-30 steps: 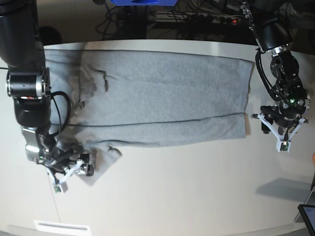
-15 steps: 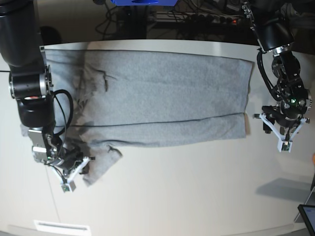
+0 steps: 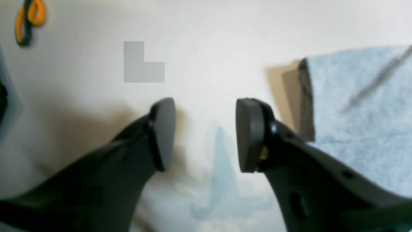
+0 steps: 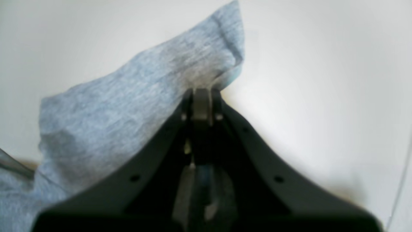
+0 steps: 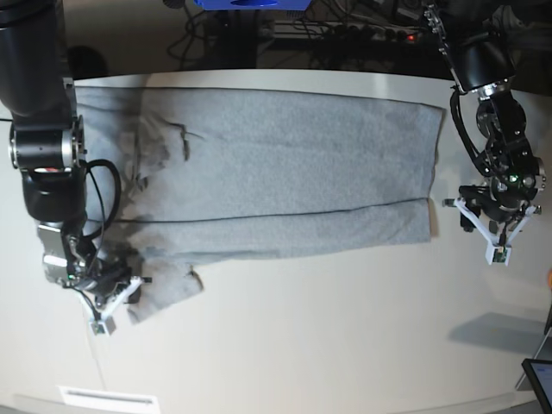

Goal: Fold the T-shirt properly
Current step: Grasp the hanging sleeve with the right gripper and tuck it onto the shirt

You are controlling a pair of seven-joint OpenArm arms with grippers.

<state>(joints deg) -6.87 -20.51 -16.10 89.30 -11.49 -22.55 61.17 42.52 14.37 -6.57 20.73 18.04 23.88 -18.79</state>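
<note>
The grey T-shirt (image 5: 285, 164) lies spread across the white table, plain side up, its near long edge folded over. A sleeve flap (image 5: 164, 289) sticks out at the lower left. My right gripper (image 5: 129, 289) is shut on that sleeve's edge; the right wrist view shows the cloth (image 4: 145, 96) pinched between the closed jaws of the right gripper (image 4: 201, 93) and lifted off the table. My left gripper (image 5: 487, 226) hangs open over bare table just right of the shirt's hem corner (image 3: 354, 106), with nothing between the fingers of the left gripper (image 3: 206, 135).
The white table (image 5: 345, 345) runs toward the front edge. An orange looped object (image 3: 29, 19) lies on it beyond the left gripper. A dark screen corner (image 5: 539, 379) sits at the lower right. Cables and equipment crowd the back behind the table.
The right gripper has closed on the sleeve edge and shifted it toward the left and the front edge, pulling the flap along. The left arm has stayed still.
</note>
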